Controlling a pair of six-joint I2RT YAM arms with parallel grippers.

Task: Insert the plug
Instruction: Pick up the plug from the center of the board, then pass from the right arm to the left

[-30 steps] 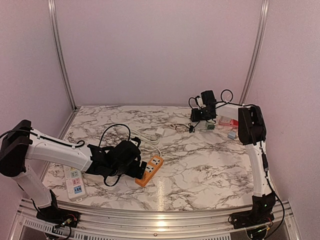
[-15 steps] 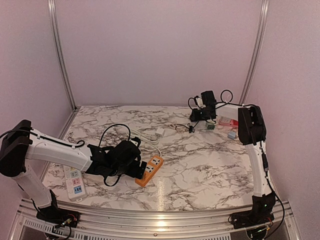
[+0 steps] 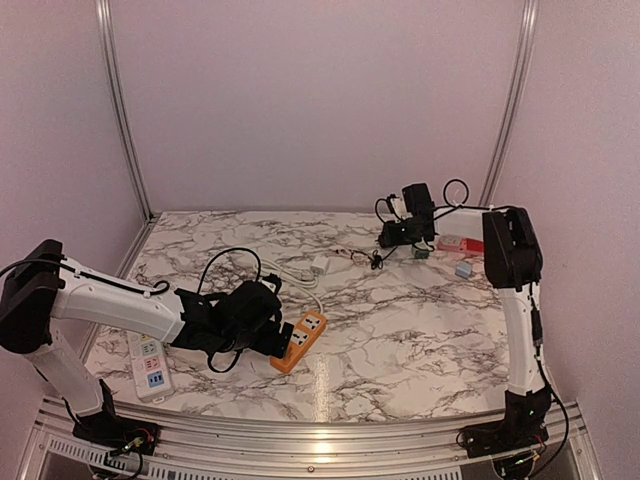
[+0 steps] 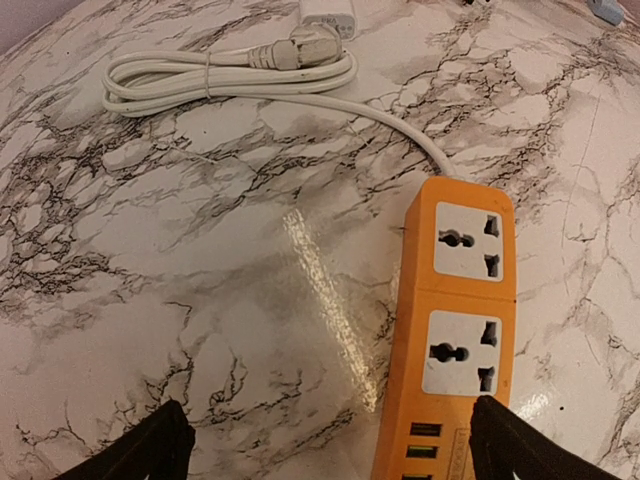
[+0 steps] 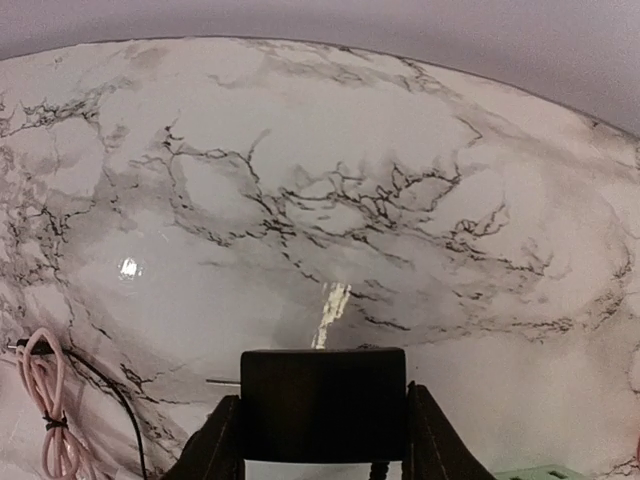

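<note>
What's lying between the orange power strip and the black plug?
Top view: from orange power strip toward black plug, mostly bare marble, then thin tangled cables near the plug.

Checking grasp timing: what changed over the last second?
The right fingers closed onto the black plug, and the right arm leaned slightly rightward. The left fingers stayed open over the orange power strip; the white power strip did not move.
</note>
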